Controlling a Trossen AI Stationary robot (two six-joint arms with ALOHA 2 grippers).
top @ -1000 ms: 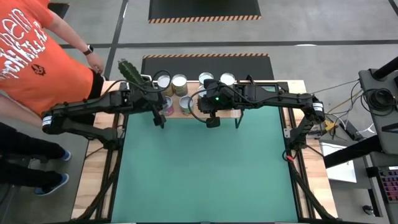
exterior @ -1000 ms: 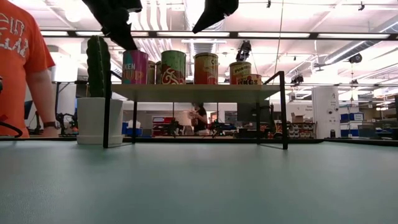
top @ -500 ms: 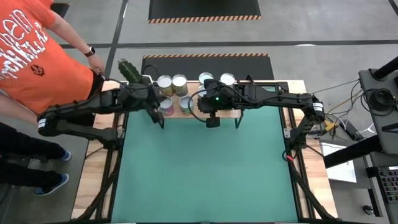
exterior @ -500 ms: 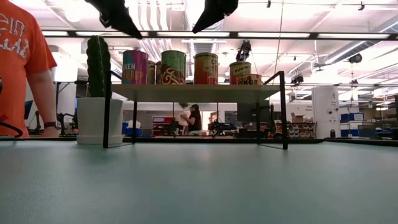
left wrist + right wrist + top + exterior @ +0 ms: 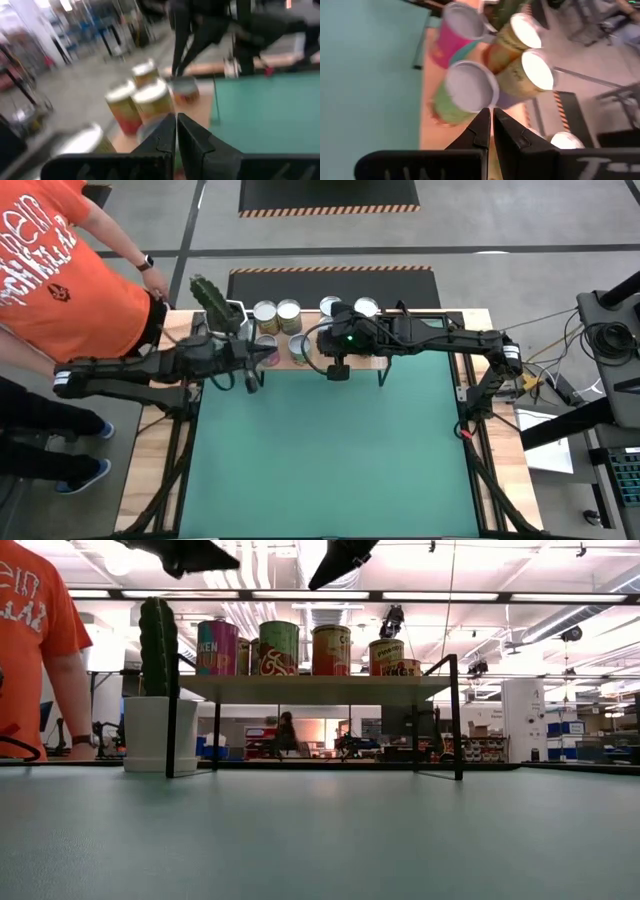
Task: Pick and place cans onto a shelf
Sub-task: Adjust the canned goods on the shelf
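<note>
Cans (image 5: 278,648) all seem to stand on the shelf (image 5: 310,688) at the table's (image 5: 330,450) far edge; I see none left on the mat, so the job looks about done. Left gripper (image 5: 246,376) and right gripper (image 5: 337,367) hang above its front, both closed and empty. A cactus (image 5: 157,645) and a person (image 5: 60,270) stand beside the shelf's left end, blocking nothing.

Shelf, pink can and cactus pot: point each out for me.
shelf (image 5: 320,689): low view, front edge of the wooden board.
pink can (image 5: 217,648): low view, middle of the label.
cactus pot (image 5: 146,733): low view, white side wall.
</note>
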